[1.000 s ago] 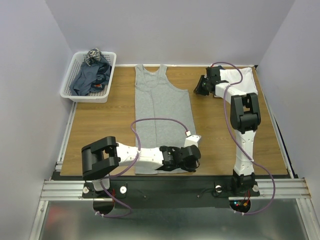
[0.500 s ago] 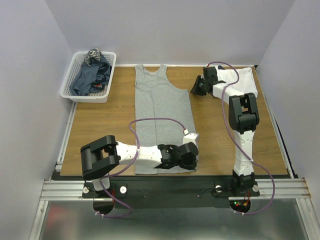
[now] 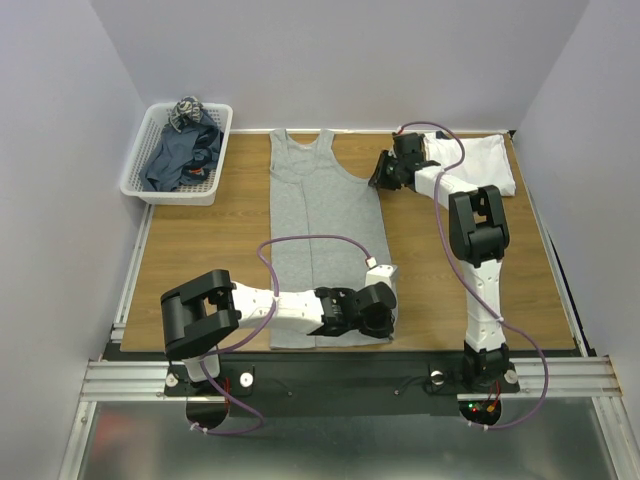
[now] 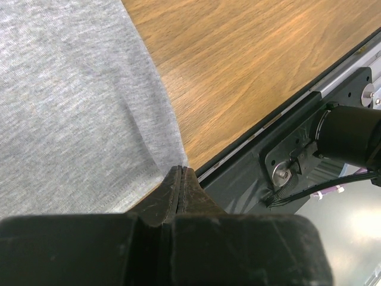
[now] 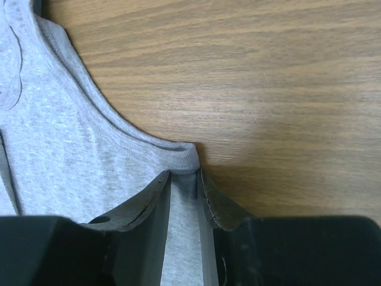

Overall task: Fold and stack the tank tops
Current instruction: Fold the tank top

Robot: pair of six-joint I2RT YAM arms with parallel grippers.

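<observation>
Grey tank top lies flat, lengthwise down centre of the wooden worktop, straps twd top of frame, hem at the near edge. L hand sits at the hem's lower-right corner. In the wrist view its fingers are pressed together w/ the corner of the cloth at their tips and a crease running into them. R hand is at the top's right armhole, upper centre of frame. Its fingers are part spread, astride the armhole band, cloth showing in the gap btwn them. White tank top lies folded upper right, under the R arm. Dark tank tops are heaped in the white basket, upper left.
</observation>
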